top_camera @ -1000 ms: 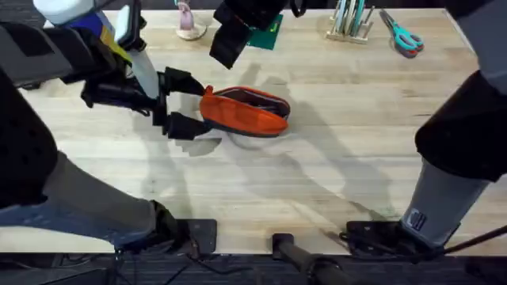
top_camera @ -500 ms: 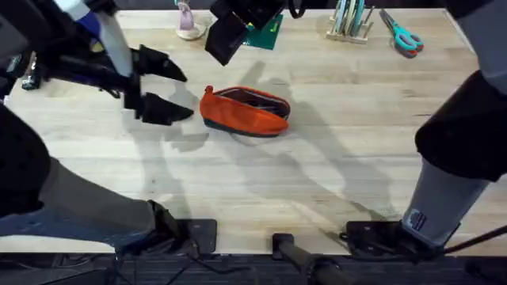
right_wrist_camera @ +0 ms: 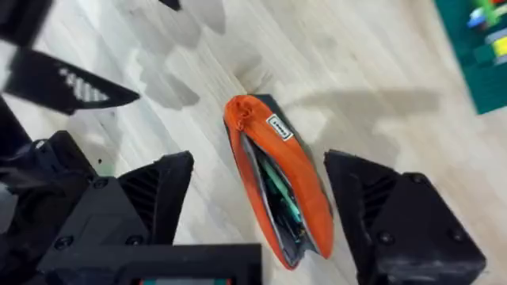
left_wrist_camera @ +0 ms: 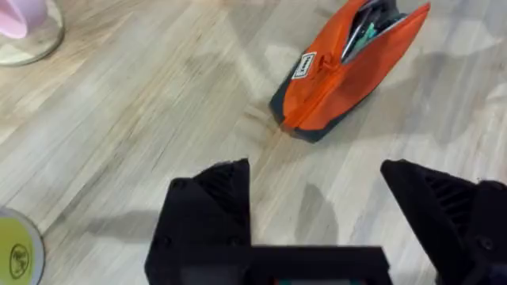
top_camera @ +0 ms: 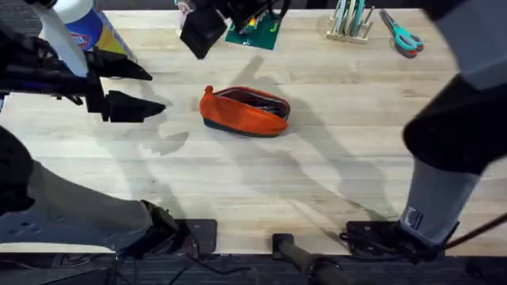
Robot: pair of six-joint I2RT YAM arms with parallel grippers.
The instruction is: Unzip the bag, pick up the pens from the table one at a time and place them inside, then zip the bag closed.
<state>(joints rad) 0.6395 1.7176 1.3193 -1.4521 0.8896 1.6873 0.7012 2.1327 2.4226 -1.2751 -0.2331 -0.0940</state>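
Note:
The orange bag (top_camera: 244, 111) lies on the table (top_camera: 317, 182) a little left of centre, its zipper open along the top. Inside the opening I see dark and green pens (right_wrist_camera: 277, 190), also visible in the left wrist view as pens (left_wrist_camera: 363, 33). My left gripper (top_camera: 146, 87) hangs open to the left of the bag (left_wrist_camera: 341, 75), apart from it and holding nothing. High above the bag (right_wrist_camera: 281, 178) and slightly behind it, my right gripper (top_camera: 202, 32) is open and empty.
At the back right lie teal-handled scissors (top_camera: 404, 36) beside a holder of upright tools (top_camera: 348, 20). A green board (top_camera: 257, 32) and a pink object (top_camera: 186, 12) sit at the back centre. A white bottle (top_camera: 83, 28) stands at the far left.
My left gripper has pulled away leftward from the bag's left end and now stands clear of it. The right gripper drifted left above the table's back. The bag stayed put.

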